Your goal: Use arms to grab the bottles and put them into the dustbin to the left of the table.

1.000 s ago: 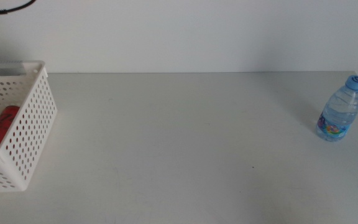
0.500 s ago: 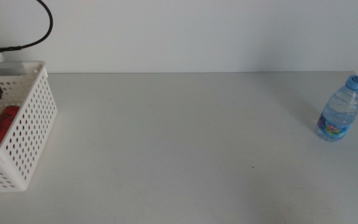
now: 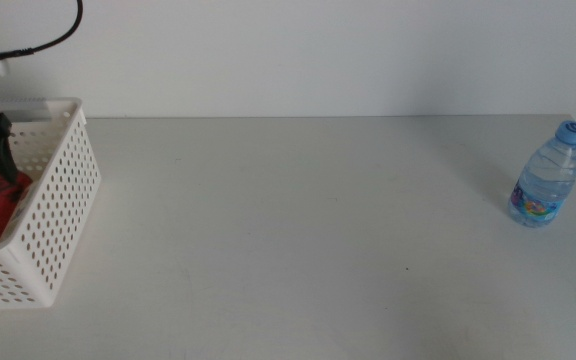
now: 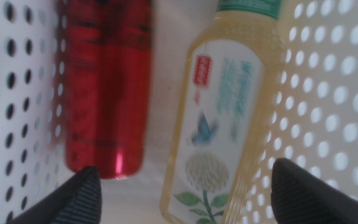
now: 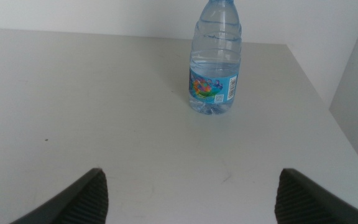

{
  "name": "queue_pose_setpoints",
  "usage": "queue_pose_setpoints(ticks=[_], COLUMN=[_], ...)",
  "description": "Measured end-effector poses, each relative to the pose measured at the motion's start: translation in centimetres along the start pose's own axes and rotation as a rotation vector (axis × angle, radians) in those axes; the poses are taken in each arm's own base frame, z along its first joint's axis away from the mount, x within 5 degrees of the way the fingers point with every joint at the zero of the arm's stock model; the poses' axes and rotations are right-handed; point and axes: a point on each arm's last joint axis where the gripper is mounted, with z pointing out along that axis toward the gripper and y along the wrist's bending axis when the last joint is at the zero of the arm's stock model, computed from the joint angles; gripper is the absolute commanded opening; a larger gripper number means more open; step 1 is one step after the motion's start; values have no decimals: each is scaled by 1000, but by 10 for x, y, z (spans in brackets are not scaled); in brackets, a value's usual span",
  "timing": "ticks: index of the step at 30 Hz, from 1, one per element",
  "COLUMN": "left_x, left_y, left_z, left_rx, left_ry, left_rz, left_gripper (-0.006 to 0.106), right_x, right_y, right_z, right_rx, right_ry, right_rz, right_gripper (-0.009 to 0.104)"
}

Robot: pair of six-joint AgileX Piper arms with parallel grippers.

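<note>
Landmark: white perforated dustbin (image 3: 53, 215), standing at the left end of the grey table (image 3: 298, 220).

Item 1. Left gripper (image 4: 185, 202). Position: over the dustbin's interior, pointing down into it; in the middle view one dark finger shows inside the bin. Condition: released, jaws spread wide with nothing between them. A black cable (image 3: 53, 35) runs above the bin's far rim.

Item 2. Red soda can (image 4: 107, 87). Position: inside the dustbin, lying on its side on the floor along one perforated wall. Part of its red body shows over the bin's rim in the middle view.

Item 3. Pale-yellow tea bottle (image 4: 225, 112), green-white label with a flower print. Position: inside the dustbin, lying just beside the can, against the opposite perforated wall.

Item 4. Clear water bottle (image 3: 546, 176), blue cap, coloured label. Position: upright on the table, well apart from the dustbin, at the far right end near the table edge.

Item 5. Right gripper (image 5: 188, 199). Position: far from the dustbin, above the table, facing the water bottle and not touching it. Condition: released, jaws wide apart, empty.
</note>
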Motion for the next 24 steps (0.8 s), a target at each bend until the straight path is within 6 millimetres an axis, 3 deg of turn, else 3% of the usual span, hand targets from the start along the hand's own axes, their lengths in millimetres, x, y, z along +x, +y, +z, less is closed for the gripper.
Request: queue_pose_setpoints(ticks=[6, 13, 18, 24], left_x=[-2, 23, 62, 122], left_y=[-15, -55, -100, -155], left_z=[-45, -113, -166, -214], left_rx=[86, 184, 207, 207], left_ry=[-147, -315, -438, -564], left_rz=[-10, 62, 215, 446], left_gripper=[94, 94, 94, 94], right_x=[0, 0, 0, 0], right_y=[0, 0, 0, 0], right_z=[0, 0, 0, 0], right_rx=[0, 0, 0, 0], right_ry=[0, 0, 0, 0], right_rz=[0, 0, 0, 0], right_gripper=[78, 78, 78, 78])
